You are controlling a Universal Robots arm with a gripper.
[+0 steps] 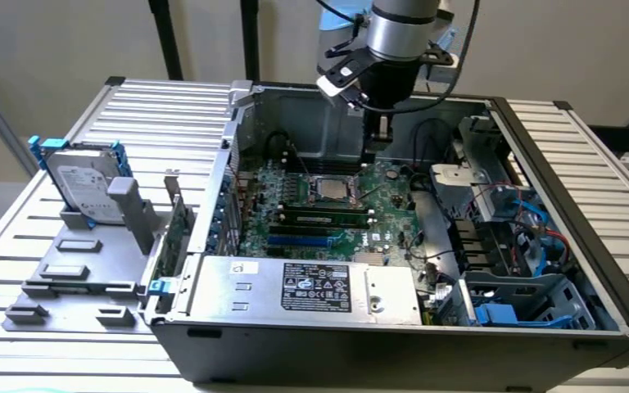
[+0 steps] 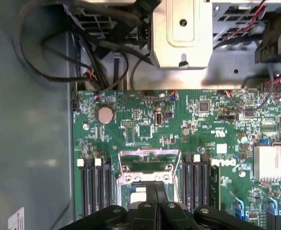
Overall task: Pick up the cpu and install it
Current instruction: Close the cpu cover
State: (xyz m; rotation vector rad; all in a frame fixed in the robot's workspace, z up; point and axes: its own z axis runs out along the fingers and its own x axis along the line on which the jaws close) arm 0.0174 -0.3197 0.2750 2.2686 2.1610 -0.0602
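Note:
The cpu (image 1: 331,190) is a small silver square lying flat in the socket on the green motherboard (image 1: 386,221), in the middle of the open computer case. My gripper (image 1: 373,155) hangs just above the board, beside the far edge of the socket. Its two dark fingers are pressed together with nothing between them. In the wrist view the shut gripper (image 2: 156,195) points at the socket, whose metal load plate (image 2: 148,165) stands flipped up. A pale corner of the cpu (image 2: 137,192) shows beside the fingers.
A silver power supply box with a black label (image 1: 309,286) fills the case's near side. Memory slots (image 1: 314,219) lie just in front of the socket. Cables and a drive cage (image 1: 511,237) crowd the exterior view's right. A blue-framed hard drive (image 1: 88,184) stands on a grey holder outside the case.

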